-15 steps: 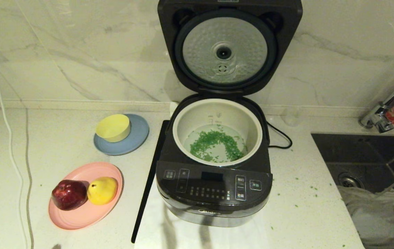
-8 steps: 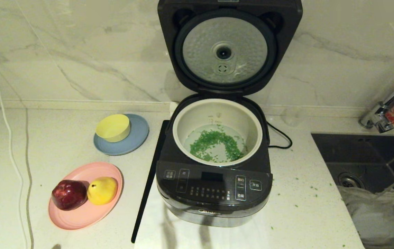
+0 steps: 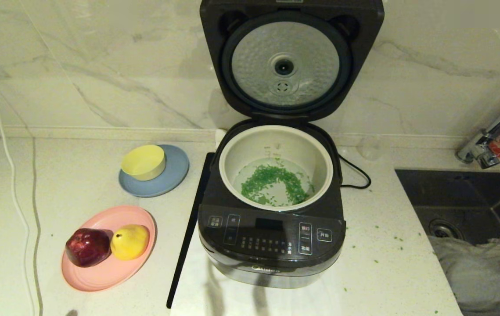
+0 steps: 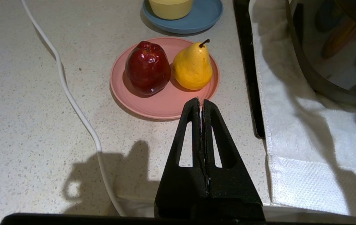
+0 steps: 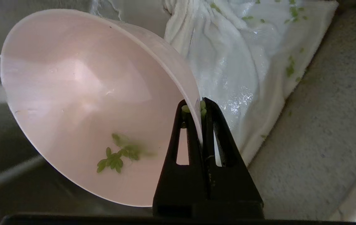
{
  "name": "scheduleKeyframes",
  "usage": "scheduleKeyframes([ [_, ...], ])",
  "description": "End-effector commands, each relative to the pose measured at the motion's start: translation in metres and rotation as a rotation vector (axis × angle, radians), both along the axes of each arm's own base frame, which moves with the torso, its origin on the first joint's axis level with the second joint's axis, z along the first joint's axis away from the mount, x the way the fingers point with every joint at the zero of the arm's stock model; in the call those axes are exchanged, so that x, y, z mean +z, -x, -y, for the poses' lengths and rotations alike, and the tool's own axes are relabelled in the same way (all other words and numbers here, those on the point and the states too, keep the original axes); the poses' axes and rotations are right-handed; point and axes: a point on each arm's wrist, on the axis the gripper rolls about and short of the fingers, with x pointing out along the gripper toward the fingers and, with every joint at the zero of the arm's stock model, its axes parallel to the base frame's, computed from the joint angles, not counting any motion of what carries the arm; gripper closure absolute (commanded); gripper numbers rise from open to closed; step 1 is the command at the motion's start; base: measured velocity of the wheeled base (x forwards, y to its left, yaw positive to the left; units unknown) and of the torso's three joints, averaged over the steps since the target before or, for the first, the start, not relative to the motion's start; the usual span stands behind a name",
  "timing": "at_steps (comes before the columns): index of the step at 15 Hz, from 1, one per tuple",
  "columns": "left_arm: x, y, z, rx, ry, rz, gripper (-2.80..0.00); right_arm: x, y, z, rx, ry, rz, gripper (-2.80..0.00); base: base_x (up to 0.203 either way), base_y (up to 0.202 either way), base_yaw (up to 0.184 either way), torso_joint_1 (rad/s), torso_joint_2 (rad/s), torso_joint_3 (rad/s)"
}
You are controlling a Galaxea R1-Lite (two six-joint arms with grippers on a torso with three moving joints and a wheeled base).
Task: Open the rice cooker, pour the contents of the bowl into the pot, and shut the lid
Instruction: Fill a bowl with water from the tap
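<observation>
Holding the bowl [image 5: 81, 103] by its rim in my right gripper [image 5: 200, 107] — jaws pinched shut on the thin wall, one finger inside, one outside. The bowl is tilted on its side, off to the right of the cooker [image 3: 271, 210] over the sink [image 3: 465, 197] and the white cloth [image 5: 243, 62]; only a sliver of it shows at the right edge of the head view. My left gripper [image 4: 201, 104] is parked, jaws together and empty, near the pink plate [image 4: 162, 103] left of the cooker.

Status: lid [image 3: 291, 57] stands open behind the pot [image 3: 276, 136]; most of the greens [image 3: 274, 182] lie in the pot. Closing is not yet done.

Risks, as I judge them:
- A small clump of greens clings inside the bowl, and bits sit right at my fingertips — tilted like this, they could drop onto the cloth or into the sink instead of the pot.
- The pinch is on a thin, wet-looking rim; a quick swing could let the bowl slip or rotate.
- Setting the bowl down on the crumpled cloth could leave it tipped over.
- The tall lid needs a push from above; coming in low risks nudging the cooker.

Count:
- cooker 1, pot 1, lid 1
- bowls 2: pink one held, yellow [image 3: 143, 161] on the blue plate [image 3: 175, 177]
- plates 2: blue, pink
- fruit 2: apple [image 3: 87, 246], pear [image 3: 130, 241]
- stray green bits on the counter right of the cooker: several, too small to count
</observation>
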Motion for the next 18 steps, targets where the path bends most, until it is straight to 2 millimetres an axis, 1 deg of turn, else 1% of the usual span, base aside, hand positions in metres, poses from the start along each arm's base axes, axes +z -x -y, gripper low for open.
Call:
scheduleKeyframes([
  [1, -0.002, -0.001, 0.0, 0.0, -0.001, -0.007, 0.0, -0.003, -0.009, 0.003, 0.007, -0.002, 0.009, 0.0, 0.0, 0.0, 0.0, 0.0, 0.0, 0.0],
  [4, -0.002, -0.001, 0.0, 0.0, -0.001, -0.007, 0.0, -0.001, -0.025, 0.003, 0.021, 0.005, 0.036, 0.0, 0.0, 0.0, 0.0, 0.0, 0.0, 0.0],
  [6, -0.002, -0.001, 0.0, 0.0, -0.001, -0.007, 0.0, 0.005, -0.035, 0.004, 0.027, 0.006, 0.048, 0.0, 0.0, 0.0, 0.0, 0.0, 0.0, 0.0],
  [7, -0.002, -0.001, 0.0, 0.0, -0.001, -0.007, 0.0, 0.008, -0.037, 0.006, 0.025, 0.003, 0.051, 0.0, 0.0, 0.0, 0.0, 0.0, 0.0, 0.0],
  [9, -0.002, -0.001, 0.0, 0.0, -0.001, -0.007, 0.0, 0.009, -0.038, 0.006, 0.022, -0.012, 0.043, 0.0, 0.0, 0.0, 0.0, 0.0, 0.0, 0.0],
  [12, -0.002, -0.001, 0.0, 0.0, -0.001, -0.007, 0.0, 0.009, -0.028, -0.004, 0.026, -0.036, 0.013, 0.0, 0.0, 0.0, 0.0, 0.0, 0.0, 0.0],
  [14, -0.002, -0.001, 0.0, 0.0, -0.001, -0.007, 0.0, 0.019, -0.018, -0.016, 0.044, -0.033, 0.013, 0.0, 0.0, 0.0, 0.0, 0.0, 0.0, 0.0],
  [16, -0.002, -0.001, 0.0, 0.0, -0.001, -0.007, 0.0, 0.035, -0.007, -0.027, 0.067, -0.019, 0.023, 0.0, 0.0, 0.0, 0.0, 0.0, 0.0, 0.0],
  [18, -0.002, -0.001, 0.0, 0.0, -0.001, -0.007, 0.0, 0.046, 0.003, -0.041, 0.097, -0.048, 0.011, 0.0, 0.0, 0.0, 0.0, 0.0, 0.0, 0.0],
])
